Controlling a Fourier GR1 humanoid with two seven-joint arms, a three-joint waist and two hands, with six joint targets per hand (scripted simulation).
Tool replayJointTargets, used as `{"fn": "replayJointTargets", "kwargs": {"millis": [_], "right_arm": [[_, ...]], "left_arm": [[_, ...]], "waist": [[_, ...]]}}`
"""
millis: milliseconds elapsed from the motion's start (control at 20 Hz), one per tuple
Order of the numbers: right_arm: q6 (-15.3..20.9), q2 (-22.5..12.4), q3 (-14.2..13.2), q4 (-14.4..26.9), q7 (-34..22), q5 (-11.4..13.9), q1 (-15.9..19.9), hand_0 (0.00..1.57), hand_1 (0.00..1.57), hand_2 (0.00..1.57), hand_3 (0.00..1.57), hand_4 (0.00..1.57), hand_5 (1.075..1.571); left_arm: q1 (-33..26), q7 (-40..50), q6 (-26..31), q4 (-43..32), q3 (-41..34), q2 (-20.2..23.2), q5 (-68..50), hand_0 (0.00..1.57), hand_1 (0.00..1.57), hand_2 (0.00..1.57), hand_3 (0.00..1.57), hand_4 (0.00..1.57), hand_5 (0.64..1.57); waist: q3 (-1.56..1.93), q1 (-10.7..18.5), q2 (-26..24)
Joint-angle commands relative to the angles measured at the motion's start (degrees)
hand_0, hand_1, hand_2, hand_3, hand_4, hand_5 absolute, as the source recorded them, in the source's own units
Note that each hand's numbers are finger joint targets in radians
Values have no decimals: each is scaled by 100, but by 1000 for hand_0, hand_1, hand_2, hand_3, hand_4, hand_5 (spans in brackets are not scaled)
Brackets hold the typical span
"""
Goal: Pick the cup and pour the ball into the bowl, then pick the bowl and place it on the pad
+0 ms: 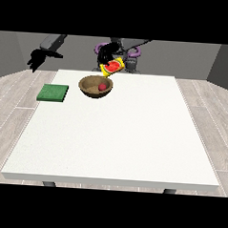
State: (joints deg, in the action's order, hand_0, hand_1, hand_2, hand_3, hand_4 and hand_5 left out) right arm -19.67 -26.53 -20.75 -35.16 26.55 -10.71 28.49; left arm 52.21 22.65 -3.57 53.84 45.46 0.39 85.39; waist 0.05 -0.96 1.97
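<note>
A yellow cup [112,67] with a red picture on its outside hangs tilted above the far rim of the brown wooden bowl [90,92], its mouth turned down towards the bowl. The hand [106,53] whose arm comes in from the view's right is curled round the cup. A small red ball [102,87] lies inside the bowl, at its right side. The green pad [53,92] lies flat on the table, to the left of the bowl. The hand at the view's left [37,59] hovers off the table's far left corner, fingers relaxed and holding nothing.
The white table [119,135] stretches wide towards the camera in front of the bowl and pad. Its far edge runs just behind the bowl. Grey wood floor surrounds it.
</note>
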Motion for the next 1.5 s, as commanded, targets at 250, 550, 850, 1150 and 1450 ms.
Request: {"fn": "replayJointTargets", "kwargs": {"millis": [250, 550, 850, 1150, 1450], "right_arm": [[210, -62, -111, 227, 230, -11, -55, 0, 0, 0, 144, 0, 1520], [15, 356, 126, 89, -245, -78, -10, 0, 0, 0, 0, 462, 1557], [167, 276, -102, 181, -257, -228, -319, 0, 0, 0, 0, 474, 1558], [272, 424, -95, -92, -141, -275, -261, 0, 0, 0, 0, 236, 1561], [305, 677, 4, -370, -378, -369, 74, 0, 0, 0, 0, 385, 1569]], "left_arm": [[526, -671, 798, 370, -275, -8, 572, 1534, 1534, 1571, 1571, 1207, 1457], [-213, -362, 17, 453, -860, -36, 128, 1349, 1349, 1571, 1571, 1194, 1456], [-711, -827, -1090, 1347, -2512, 639, -1424, 401, 401, 1571, 1571, 1001, 1570], [-1381, -1795, -1259, 1473, -3729, 433, -3576, 1294, 1294, 1571, 1528, 996, 1564], [-1472, -2864, -1220, 1455, -4631, 72, -5324, 782, 782, 704, 94, 861, 1531]], "waist": [[-1, 345, -4], [-13, 229, 66], [-32, 965, -31], [-45, 880, 545], [-37, 696, 1146]]}}
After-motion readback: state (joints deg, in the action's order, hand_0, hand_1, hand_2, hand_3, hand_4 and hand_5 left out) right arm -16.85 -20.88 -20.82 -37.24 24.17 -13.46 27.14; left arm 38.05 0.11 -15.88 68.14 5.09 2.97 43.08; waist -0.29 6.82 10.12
